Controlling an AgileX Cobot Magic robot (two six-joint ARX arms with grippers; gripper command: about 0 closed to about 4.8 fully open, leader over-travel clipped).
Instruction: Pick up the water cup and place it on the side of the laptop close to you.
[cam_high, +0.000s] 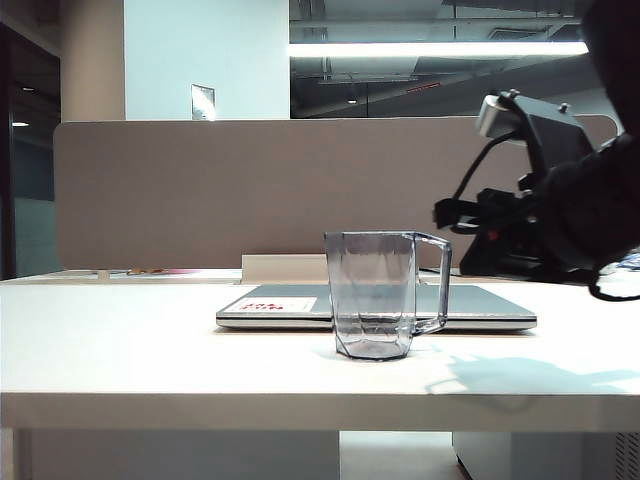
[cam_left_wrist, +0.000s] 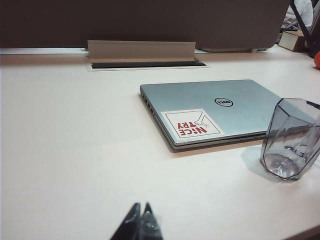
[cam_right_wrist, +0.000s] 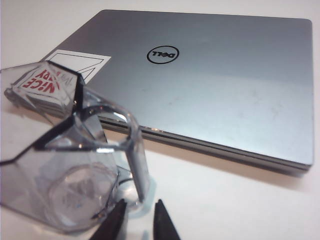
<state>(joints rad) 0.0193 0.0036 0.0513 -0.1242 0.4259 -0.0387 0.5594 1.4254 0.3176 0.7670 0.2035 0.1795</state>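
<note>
On the pale table (cam_high: 120, 350), just in front of the laptop's near long edge, the water cup (cam_high: 375, 295) stands upright with its squarish loop handle turned toward the right of the exterior view. It is clear and blue-grey, faceted, and narrows to its base; nothing is holding it. The laptop (cam_high: 470, 305) lies shut and flat behind it, silver-grey, a round logo in the middle of the lid and a white-and-red sticker at the corner on the left of the exterior view. The right gripper (cam_right_wrist: 137, 220) hangs in the air to the right of the cup and above the laptop's right end; in the right wrist view its two dark fingertips stand slightly apart just beside the handle, holding nothing. The left gripper (cam_left_wrist: 140, 220) hangs high over bare tabletop well away from both cup and laptop, its tips drawn together with no gap visible. Behind the laptop a pale cable tray (cam_left_wrist: 140, 50) runs along a brown partition (cam_high: 250, 190).
</note>
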